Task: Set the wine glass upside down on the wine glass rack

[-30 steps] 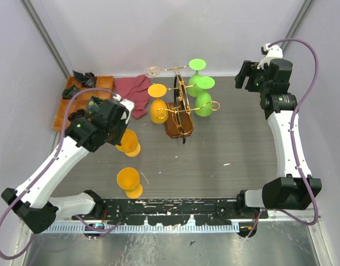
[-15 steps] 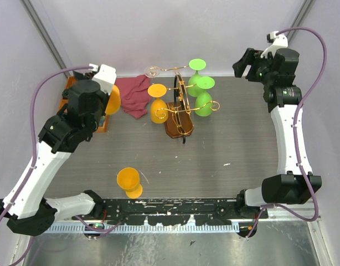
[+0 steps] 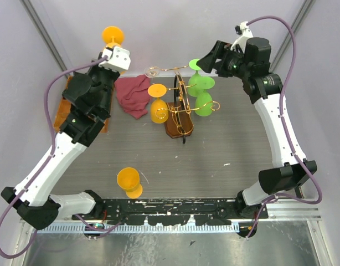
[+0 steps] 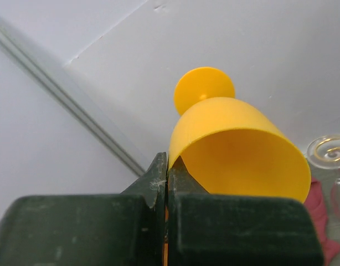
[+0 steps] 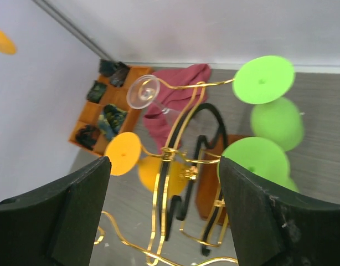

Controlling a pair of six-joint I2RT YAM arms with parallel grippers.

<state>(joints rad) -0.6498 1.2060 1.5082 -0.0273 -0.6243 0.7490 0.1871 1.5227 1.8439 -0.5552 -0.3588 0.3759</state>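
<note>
The orange wine glass is up in the air at the back left, well away from the wine glass rack, with its foot pointing toward the back wall. The left gripper is clamped shut on just a thin bit of the bowl's rim, and that's my main worry. With a pinch that small on smooth plastic, I reckon the glass can pivot or slide out once the wrist swings it over.

Second worry: the foot looks close to the wall, so any extra lift or roll could knock it.

The rack itself is busy. There's a hung orange glass on the left side, green glasses on the right and a clear glass at the back. Threading the stem into a free wire arm could snag a neighbour or drag the whole stand.

The right gripper hangs wide open, holding nothing, right above the green side. If both arms close in together, I can see them clipping each other or the wire.
</note>
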